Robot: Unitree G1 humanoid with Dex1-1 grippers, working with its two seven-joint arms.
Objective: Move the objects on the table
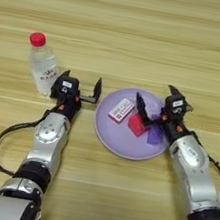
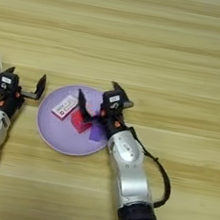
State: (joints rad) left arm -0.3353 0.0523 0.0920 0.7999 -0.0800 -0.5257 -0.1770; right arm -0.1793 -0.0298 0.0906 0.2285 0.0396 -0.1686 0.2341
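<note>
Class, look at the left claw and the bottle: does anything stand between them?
Nothing visible does. The open left claw sits just right of the bottle on the bare table; its nearer finger is close beside it.

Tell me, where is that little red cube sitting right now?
The red cube lies on the lilac plate, just right of the white box, with the open right gripper hovering by it.

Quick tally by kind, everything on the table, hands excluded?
Bottle: 1, clear with red cap, standing left of the plate
Plate: 1, lilac
Box: 1, white with red print, on the plate
Cube: 1, red, on the plate
Block: 1, purple, on the plate
Total: 5
</note>
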